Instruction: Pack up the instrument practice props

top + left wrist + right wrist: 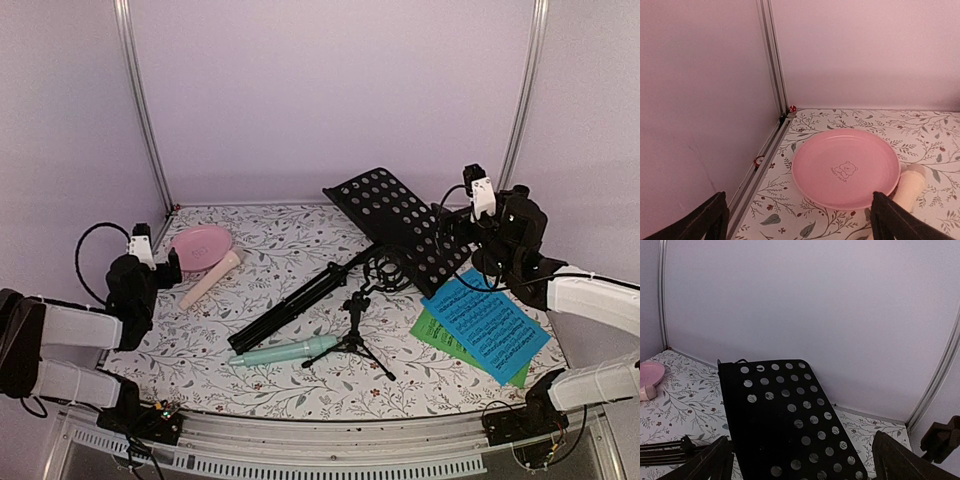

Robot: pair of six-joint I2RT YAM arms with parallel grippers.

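The black perforated music rack (400,222) lies tilted at the back right, its folded legs (300,300) stretching toward the middle; it fills the right wrist view (785,420). The blue sheet (487,323) lies on the green sheet (440,335) at the right. The mint microphone (285,352) lies at the front middle beside a small black tripod (352,335). The beige microphone (210,279) lies by a pink plate (200,246). My left gripper (797,222) is open near the plate (846,167). My right gripper (800,462) is open up by the rack's right end.
The floral mat (300,385) covers the table. Lilac walls with metal corner rails (145,120) close the back and sides. A round black holder stands on the small tripod in front of the rack.
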